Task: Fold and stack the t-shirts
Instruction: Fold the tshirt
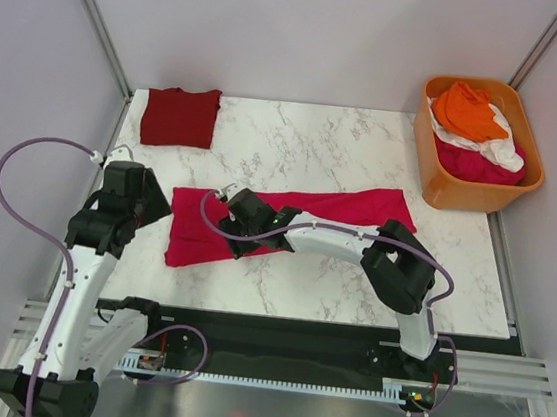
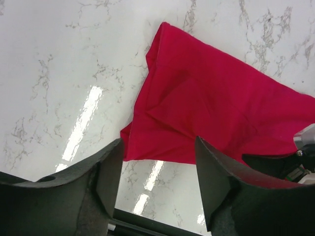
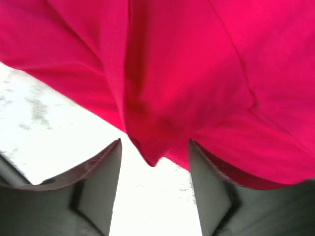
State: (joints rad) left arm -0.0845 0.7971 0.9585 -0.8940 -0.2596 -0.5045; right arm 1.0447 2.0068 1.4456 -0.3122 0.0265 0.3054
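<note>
The magenta t-shirt [image 1: 359, 208] lies as a long, lengthwise-folded band across the middle of the marble table [image 1: 316, 142]. Judge it light, limp and prone to sliding on the polished top, so pinch through both layers at a corner or folded edge, not mid-panel where it bunches. Your right gripper [image 3: 154, 145] hovers over its left part, jaws spread with a loose cloth peak between them, and your left gripper [image 2: 158, 147] stands spread and empty just off the near-left corner. Beyond, the maroon t-shirt [image 1: 179, 116] sits folded flat and the rigid orange tub [image 1: 461, 194] holds 3 more.
</note>
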